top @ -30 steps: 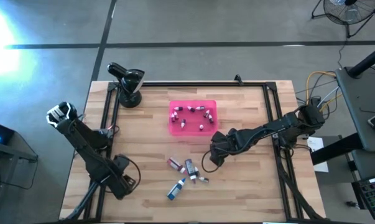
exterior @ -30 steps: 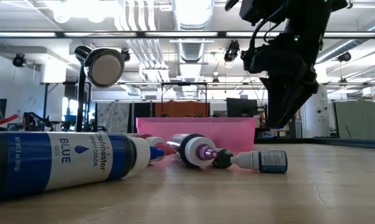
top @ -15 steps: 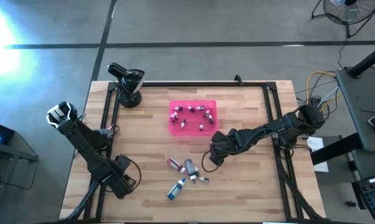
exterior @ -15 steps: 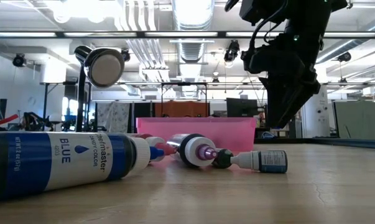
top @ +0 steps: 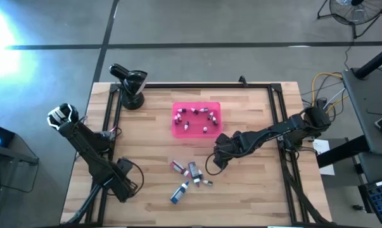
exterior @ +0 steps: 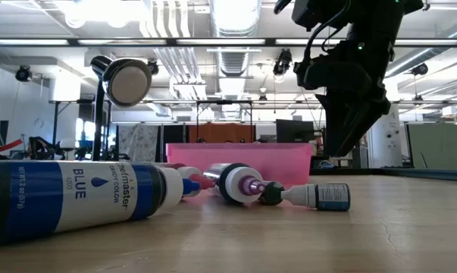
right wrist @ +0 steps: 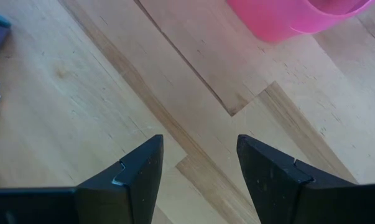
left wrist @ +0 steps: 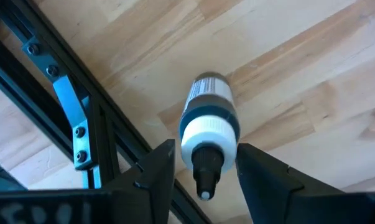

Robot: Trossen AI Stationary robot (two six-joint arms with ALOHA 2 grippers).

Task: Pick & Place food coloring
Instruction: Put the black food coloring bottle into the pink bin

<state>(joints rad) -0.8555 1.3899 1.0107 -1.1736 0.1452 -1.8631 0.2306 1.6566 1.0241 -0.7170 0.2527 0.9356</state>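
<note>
Several food coloring bottles lie in the pink tray. A few more lie loose on the wood near the front, among them a blue one and a small one. At the table's front left my left gripper points down, its fingers on either side of another bottle, which has a dark body, a white cap and a dark nozzle. The high view hides this bottle under the gripper. My right gripper hangs open over bare wood, right of the loose bottles. My left gripper has the bottle's white cap between its two fingers, coming from above and pointing down. The nozzle points up between the fingers and the body reaches down toward the wood. Whether the bottle rests on the table cannot be told.
A black frame rail runs close beside the left gripper. A black lamp-like stand sits at the far left corner. The tray's near corner lies just beyond the right gripper. Bare wood stretches along the right and front of the table.
</note>
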